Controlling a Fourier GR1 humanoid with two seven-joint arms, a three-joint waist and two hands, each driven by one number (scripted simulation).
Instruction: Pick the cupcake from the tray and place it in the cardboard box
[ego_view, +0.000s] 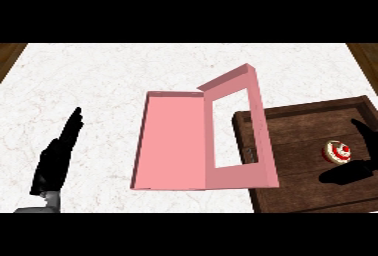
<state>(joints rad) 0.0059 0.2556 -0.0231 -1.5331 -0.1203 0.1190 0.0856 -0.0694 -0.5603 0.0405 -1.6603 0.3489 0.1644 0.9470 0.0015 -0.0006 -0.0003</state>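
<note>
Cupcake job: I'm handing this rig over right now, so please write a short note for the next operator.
Left hand: open, fingers straight, resting over the counter at the view's left.
Right hand: around the cupcake, fingers not closed on it.
Cupcake: on the wooden tray, at the view's right.
Pink cardboard box: open, nothing in it, its windowed lid overlapping the tray's left edge.
Done: reach.
Left: grasp, lift, place in box.

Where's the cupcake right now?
In the head view the cupcake sits on the wooden tray at the right side, between the thumb and fingers of the right hand, to the right of the open pink box.
</note>
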